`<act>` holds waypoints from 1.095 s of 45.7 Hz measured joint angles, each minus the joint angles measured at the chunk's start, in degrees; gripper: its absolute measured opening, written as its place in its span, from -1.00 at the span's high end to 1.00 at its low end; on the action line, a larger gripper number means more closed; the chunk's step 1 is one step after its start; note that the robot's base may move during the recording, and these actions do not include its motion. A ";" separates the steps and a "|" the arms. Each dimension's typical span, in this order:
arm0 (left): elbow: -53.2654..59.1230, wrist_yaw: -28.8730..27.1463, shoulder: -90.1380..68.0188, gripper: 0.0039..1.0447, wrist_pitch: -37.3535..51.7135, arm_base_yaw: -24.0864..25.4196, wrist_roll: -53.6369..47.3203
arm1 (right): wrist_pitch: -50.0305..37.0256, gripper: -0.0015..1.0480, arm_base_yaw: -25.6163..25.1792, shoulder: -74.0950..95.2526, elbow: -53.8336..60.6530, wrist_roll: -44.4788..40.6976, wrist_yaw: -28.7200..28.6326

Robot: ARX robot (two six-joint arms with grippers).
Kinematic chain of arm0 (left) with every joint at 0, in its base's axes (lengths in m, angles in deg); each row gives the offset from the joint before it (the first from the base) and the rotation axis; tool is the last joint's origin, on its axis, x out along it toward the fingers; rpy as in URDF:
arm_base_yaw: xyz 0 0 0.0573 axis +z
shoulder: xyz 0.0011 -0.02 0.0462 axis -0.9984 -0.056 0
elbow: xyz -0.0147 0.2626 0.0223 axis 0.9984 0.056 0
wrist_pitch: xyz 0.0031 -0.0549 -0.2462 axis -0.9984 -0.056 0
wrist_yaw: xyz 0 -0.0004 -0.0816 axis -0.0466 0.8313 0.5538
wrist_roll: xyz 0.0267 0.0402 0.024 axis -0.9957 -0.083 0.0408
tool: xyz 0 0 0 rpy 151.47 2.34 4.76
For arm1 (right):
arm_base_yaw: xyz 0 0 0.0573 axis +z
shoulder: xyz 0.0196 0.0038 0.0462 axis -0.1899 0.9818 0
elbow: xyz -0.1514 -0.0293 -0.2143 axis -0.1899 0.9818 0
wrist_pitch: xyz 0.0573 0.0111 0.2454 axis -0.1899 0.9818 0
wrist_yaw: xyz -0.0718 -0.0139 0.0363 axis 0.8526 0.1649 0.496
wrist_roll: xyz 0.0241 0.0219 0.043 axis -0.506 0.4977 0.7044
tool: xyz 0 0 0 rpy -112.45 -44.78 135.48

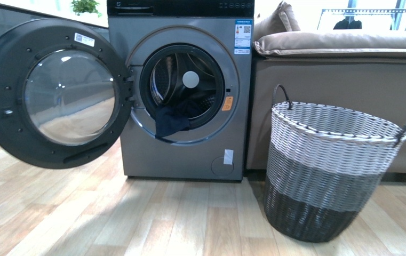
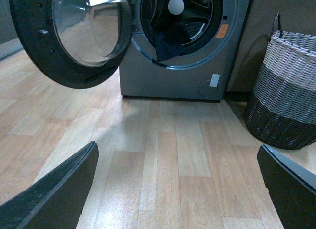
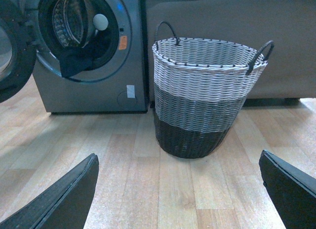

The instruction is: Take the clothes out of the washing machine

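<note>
Navy clothes [image 1: 170,121] hung over the rim of the open washing machine [image 1: 184,156], near the basket [image 1: 326,173]. The left gripper [image 2: 177,147] and right gripper [image 3: 177,155] had jaws wide apart, holding nothing.

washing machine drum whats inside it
A dark navy garment lies at the drum mouth, one edge hanging over the rim. Behind it, perforated steel wall and a white round disc. Anything beneath the cloth is hidden.

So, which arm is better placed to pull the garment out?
Probably left: the left gripper, open, faces the washing machine, where the garment hangs over the drum rim. The right gripper, also open, faces the basket.
</note>
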 joint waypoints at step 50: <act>0.00 -0.15 -0.07 -0.88 0.00 0.00 0.00 | -0.02 -0.85 -0.04 0.00 0.00 0.00 -0.09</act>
